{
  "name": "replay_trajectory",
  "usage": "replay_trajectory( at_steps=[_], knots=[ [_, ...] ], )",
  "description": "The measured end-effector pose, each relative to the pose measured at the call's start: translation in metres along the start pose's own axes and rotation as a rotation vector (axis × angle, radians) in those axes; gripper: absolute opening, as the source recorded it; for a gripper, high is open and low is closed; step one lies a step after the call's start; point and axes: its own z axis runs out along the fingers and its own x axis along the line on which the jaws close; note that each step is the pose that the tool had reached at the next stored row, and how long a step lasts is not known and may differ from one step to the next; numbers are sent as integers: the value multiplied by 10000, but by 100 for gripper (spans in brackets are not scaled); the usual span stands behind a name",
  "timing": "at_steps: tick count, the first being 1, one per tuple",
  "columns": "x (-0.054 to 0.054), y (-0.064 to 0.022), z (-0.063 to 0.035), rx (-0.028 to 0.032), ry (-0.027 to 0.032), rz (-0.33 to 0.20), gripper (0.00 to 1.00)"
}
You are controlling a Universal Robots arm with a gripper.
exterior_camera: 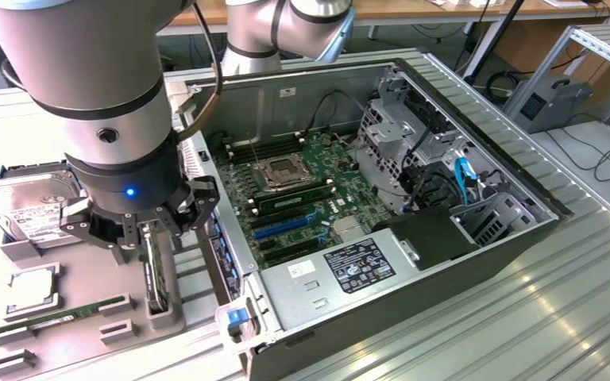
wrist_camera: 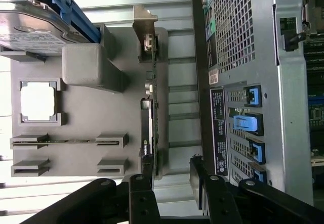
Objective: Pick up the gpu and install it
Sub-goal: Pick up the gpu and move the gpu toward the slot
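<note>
Pincer (wrist_camera: 171, 171) wide open abv edge-on gpu (wrist_camera: 152, 107), fan side hidden; contact unclear.

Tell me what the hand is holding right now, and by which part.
Nothing is held. The open hand hangs over the graphics card, which stands on edge in the grey tray.

One gpu (exterior_camera: 155, 279), one hard drive (exterior_camera: 32, 202), one RAM stick (exterior_camera: 47, 321), one processor (exterior_camera: 32, 286), one case (exterior_camera: 283, 99).
</note>
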Motion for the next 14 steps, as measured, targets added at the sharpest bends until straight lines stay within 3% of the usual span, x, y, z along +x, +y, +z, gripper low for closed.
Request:
replay_trajectory(
  at_steps=[14],
  knots=[
    [83, 11, 46, 16, -1, -1, 42]
  ],
)
